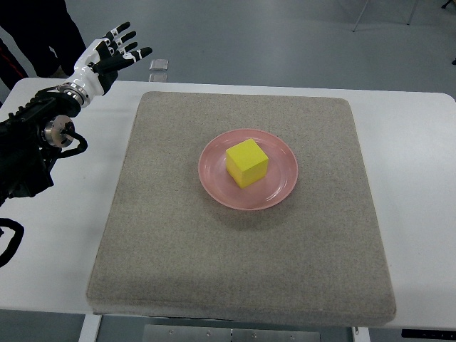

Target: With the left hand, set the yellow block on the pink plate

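Note:
A yellow block [246, 162] rests on the pink plate [279, 184], slightly left of the plate's middle. The plate lies near the centre of a grey mat [242, 278]. My left hand [114, 51] is raised over the table's far left corner, well away from the plate, with its fingers spread and holding nothing. Its black arm comes in along the left edge. The right arm does not show.
The mat covers most of a white table [413, 149]. A small grey square object [159, 65] lies just beyond the table's far edge. A dark shape, perhaps a person's clothing [35, 28], stands at the top left.

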Tool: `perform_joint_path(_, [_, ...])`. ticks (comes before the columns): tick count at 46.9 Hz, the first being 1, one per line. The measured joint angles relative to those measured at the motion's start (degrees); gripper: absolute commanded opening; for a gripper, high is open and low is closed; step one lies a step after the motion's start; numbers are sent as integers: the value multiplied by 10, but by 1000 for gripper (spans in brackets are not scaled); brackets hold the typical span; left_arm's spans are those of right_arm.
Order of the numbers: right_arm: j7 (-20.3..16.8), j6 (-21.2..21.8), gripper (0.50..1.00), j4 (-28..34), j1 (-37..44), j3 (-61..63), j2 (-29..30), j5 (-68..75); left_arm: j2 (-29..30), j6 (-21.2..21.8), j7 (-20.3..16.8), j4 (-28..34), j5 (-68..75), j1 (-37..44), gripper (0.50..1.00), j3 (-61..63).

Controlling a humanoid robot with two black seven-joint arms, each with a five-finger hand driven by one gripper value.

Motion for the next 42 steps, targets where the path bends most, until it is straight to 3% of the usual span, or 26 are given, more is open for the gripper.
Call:
perform_joint_path(10, [0, 0, 924, 0, 0, 0, 0, 0, -9, 17, 7, 3, -34, -1, 958, -19])
perform_joint_path(20, [0, 0, 924, 0, 0, 0, 0, 0, -10, -2, 7, 1, -76, -1, 958, -18])
perform_joint_path(42, [0, 0, 924, 0, 0, 0, 0, 0, -6, 1, 5, 1, -72, -13, 962, -16])
